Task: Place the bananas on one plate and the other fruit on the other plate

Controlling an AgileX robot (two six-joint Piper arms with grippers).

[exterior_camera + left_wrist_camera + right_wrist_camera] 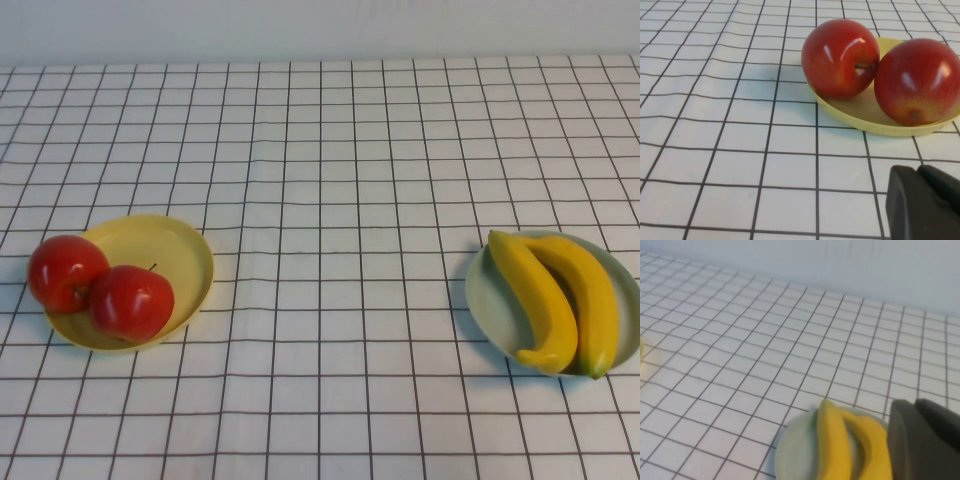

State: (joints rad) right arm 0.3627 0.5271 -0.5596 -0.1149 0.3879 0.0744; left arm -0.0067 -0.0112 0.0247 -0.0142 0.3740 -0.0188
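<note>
Nearest on the left, two red apples [131, 302] [66, 272] sit touching each other on the near-left part of the yellow plate [180, 250], one overlapping its left rim. Well apart, on the right of the checked surface [330, 200], two bananas [532, 298] [592, 300] lie side by side, touching, on the pale mint-green plate [488, 300]. Neither arm shows from above. In its wrist view the left gripper [925, 202] hangs over the cloth near the yellow plate, jaws closed on nothing. Likewise the right gripper [922, 440] hangs beside the bananas' plate, jaws closed and empty.
</note>
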